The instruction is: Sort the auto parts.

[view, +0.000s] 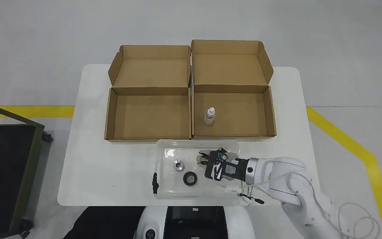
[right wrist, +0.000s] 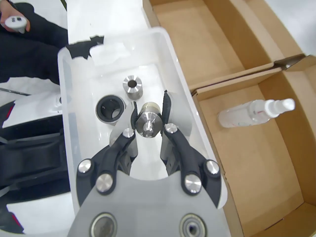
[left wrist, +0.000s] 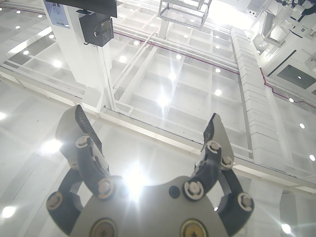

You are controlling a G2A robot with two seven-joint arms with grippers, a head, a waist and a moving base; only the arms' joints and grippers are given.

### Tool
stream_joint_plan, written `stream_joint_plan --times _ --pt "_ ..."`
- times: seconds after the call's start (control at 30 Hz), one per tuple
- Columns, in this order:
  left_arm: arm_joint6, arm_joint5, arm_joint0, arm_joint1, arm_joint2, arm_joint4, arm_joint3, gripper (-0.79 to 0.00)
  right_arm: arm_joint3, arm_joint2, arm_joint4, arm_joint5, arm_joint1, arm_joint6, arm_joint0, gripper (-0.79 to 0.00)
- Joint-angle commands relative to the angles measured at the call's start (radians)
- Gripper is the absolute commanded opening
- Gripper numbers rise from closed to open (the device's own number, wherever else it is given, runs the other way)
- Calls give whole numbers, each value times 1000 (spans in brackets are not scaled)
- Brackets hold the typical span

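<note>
A clear plastic bin (view: 164, 149) at the table's front holds the parts. My right gripper (right wrist: 149, 110) is up above it, shut on a stepped silver metal part (right wrist: 148, 122) with a small stub on its end. The top view shows this gripper (view: 209, 162) near the bin's middle, with the held part (view: 202, 158) at its tip. In the bin lie a silver cylinder with a bore (right wrist: 132, 87) and a black ring (right wrist: 110, 109). My left gripper (left wrist: 147, 114) is open with nothing between its fingers, turned up toward the ceiling.
Two open cardboard boxes stand behind the bin. The left box (view: 148, 113) is bare inside. The right box (view: 239, 116) holds a white spray bottle (view: 209, 115), standing upright. The bin wall (right wrist: 177, 70) stands lower than the gripper.
</note>
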Motion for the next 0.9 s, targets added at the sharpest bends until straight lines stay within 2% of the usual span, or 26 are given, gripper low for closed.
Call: stream_joint_plan --times 0.0,0.23,0.37,0.47,0.87 --pt "0 0 0 0 0 0 0 0 3 -3 -16 -13 -2 -94 4 -785" --pt "0 0 0 0 0 0 0 0 32 -18 -23 -8 -13 -374 31 -785" --pt "0 0 0 0 0 0 0 0 60 -33 20 -40 -19 -479 54 -785" --pt "0 0 0 0 0 0 0 0 74 -28 42 -48 -22 -521 77 -785" --pt "0 0 0 0 0 0 0 0 49 7 45 47 -33 -691 76 -785"
